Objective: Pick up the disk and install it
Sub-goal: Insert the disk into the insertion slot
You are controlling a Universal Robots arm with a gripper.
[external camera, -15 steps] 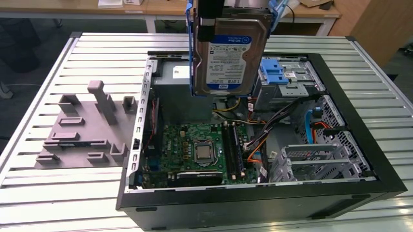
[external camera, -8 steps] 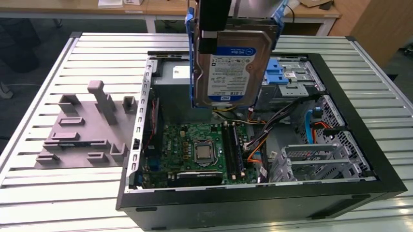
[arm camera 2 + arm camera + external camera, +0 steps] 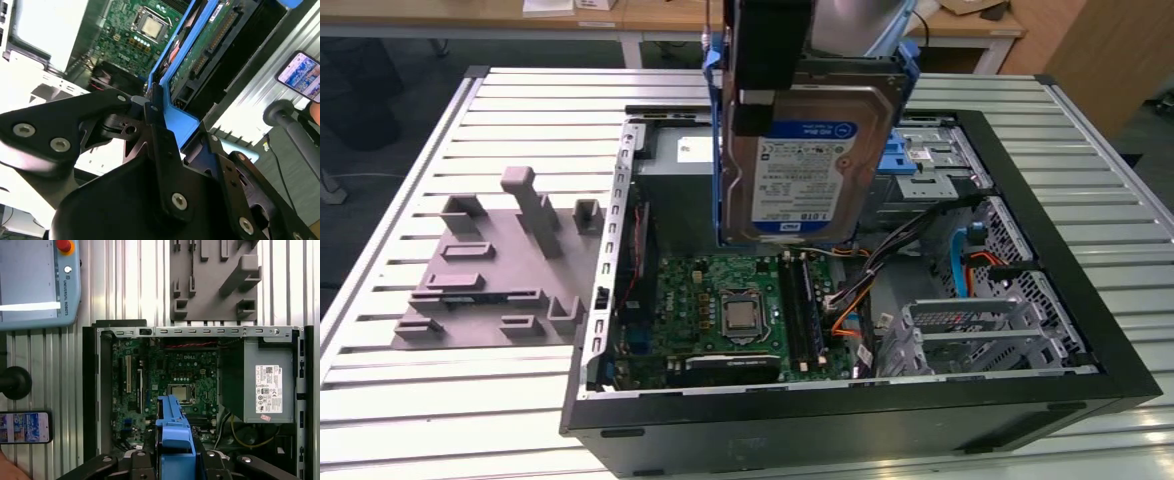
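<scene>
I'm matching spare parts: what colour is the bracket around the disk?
The disk has a blue bracket, clearest in the first wrist view.

An open case lay on the slatted table, its green motherboard and chip facing up. A grey power box sat in one corner. A grey fixture lay beside the case. A phone and pendant lay off another side.

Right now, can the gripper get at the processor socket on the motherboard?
Probably not. The computer case is open above the processor socket, but the gripper is holding the disk by its bracket, which hangs below it, over the motherboard.
</scene>
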